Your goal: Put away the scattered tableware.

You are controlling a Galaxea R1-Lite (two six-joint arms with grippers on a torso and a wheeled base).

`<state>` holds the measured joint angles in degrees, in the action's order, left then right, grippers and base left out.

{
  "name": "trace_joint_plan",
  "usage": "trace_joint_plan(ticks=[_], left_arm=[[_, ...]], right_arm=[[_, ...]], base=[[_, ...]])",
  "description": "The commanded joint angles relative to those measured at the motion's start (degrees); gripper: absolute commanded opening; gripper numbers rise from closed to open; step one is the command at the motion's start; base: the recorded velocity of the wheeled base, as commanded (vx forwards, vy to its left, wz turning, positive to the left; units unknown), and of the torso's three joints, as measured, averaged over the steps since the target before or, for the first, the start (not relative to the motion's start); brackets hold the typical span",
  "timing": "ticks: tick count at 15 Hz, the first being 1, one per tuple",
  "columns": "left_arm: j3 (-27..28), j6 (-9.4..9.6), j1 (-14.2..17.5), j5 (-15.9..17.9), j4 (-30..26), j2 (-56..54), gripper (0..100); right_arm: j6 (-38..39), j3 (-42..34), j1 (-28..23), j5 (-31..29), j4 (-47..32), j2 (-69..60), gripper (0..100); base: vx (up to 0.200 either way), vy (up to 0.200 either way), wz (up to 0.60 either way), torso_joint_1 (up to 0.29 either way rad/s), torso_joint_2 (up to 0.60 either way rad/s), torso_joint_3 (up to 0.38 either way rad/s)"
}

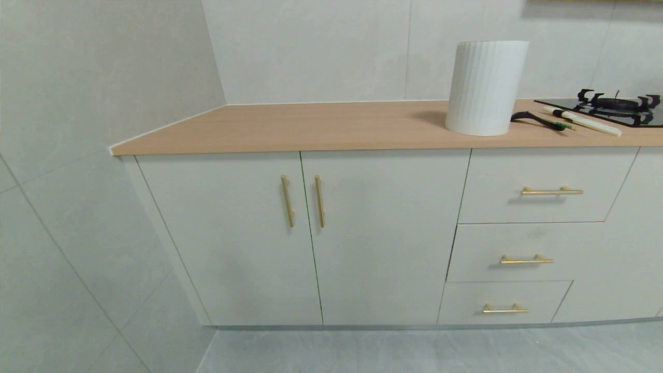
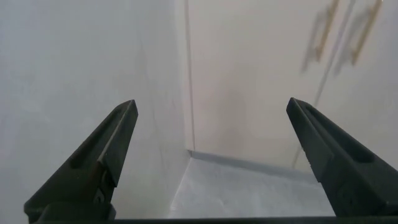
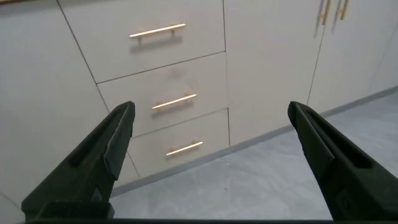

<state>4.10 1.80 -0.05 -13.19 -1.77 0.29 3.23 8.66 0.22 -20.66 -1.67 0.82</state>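
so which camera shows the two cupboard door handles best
Head view: both door handles show whole, upright, side by side. The left wrist view has them blurred; the right wrist view catches just their ends.

A light wooden surface (image 1: 311,127) runs along a tiled wall (image 1: 311,52), its left end cut at an angle where it meets the side wall. At the surface's right end, toward the back edge, sits a black hob (image 1: 642,120) with a black pan grate (image 1: 619,101) on it. Under the front edge are two pale cabinet doors (image 1: 228,238), shut, their upright brass handles (image 1: 287,201) just beside each other at the seam. To their right are three shut drawers (image 1: 518,243), one above another, each with a level brass handle (image 1: 551,191). A grey plinth strip (image 1: 414,327) meets the grey tiled floor (image 1: 414,352).
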Motion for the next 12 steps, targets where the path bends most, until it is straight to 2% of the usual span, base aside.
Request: trace_joint_plan(ticks=[1, 3, 5, 7, 12], left_arm=[[-4.10, -0.66, 0.05, 4.40, 3.96, -0.29, 100], [-4.10, -1.89, 0.05, 8.97, 2.82, -0.29, 100], [-4.10, -1.63, 0.05, 11.61, 1.94, -0.29, 100], [-4.10, -1.72, 0.05, 11.70, 1.94, -0.29, 100], [-4.10, -1.54, 0.05, 11.70, 1.77, -0.29, 100]], right_arm=[[-4.11, -8.66, -0.40, 7.48, 8.26, -0.82, 100], [-5.78, -8.66, -0.40, 13.02, 5.10, -0.73, 100], [-5.52, -8.66, -0.40, 17.24, 4.57, -0.73, 100], [-4.81, -8.48, -0.31, 20.58, 1.05, -0.73, 100], [-4.72, -8.66, -0.13, 20.93, 1.67, -0.73, 100]], base=[[0.000, 0.000, 0.00, 0.000, 0.00, 0.000], [0.000, 0.000, 0.00, 0.000, 0.00, 0.000], [0.000, 0.000, 0.00, 0.000, 0.00, 0.000], [0.000, 0.000, 0.00, 0.000, 0.00, 0.000], [0.000, 0.000, 0.00, 0.000, 0.00, 0.000]])
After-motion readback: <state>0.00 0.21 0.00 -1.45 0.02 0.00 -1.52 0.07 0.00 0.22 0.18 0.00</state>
